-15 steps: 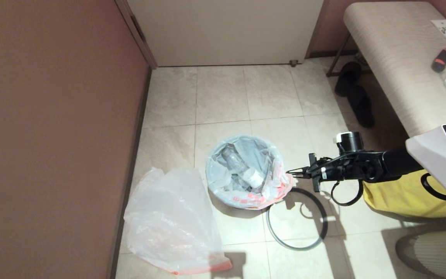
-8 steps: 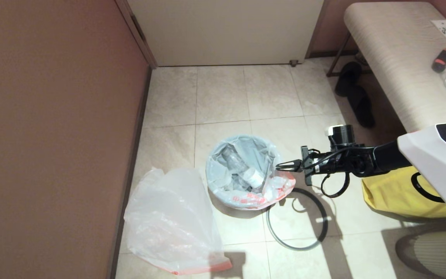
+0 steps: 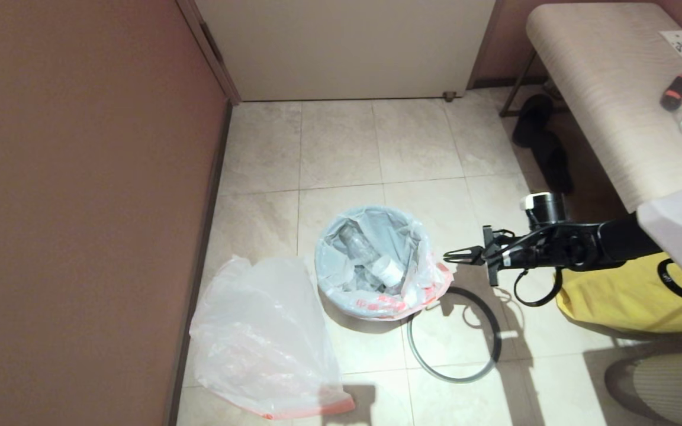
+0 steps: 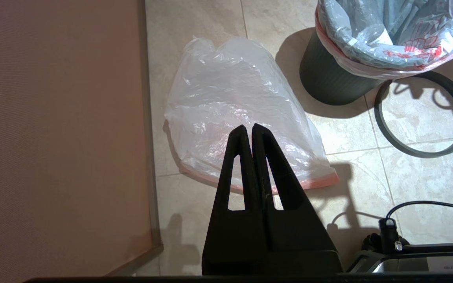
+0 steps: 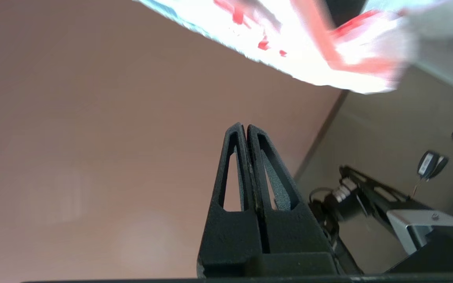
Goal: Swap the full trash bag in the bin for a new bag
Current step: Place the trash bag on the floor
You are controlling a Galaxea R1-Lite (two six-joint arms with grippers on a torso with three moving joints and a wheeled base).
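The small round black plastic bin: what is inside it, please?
The bin is lined with a translucent white plastic bag with red print. Inside lie crumpled plastic and a clear plastic bottle. Anything deeper is covered.

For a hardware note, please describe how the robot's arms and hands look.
The right arm is slim and black, under a white shell near the shoulder, with a looping black cable and a black cylinder capped white on the wrist. Each hand, the right hand and the left hand, has two matte black, tapering fingers with triangular cut-outs.
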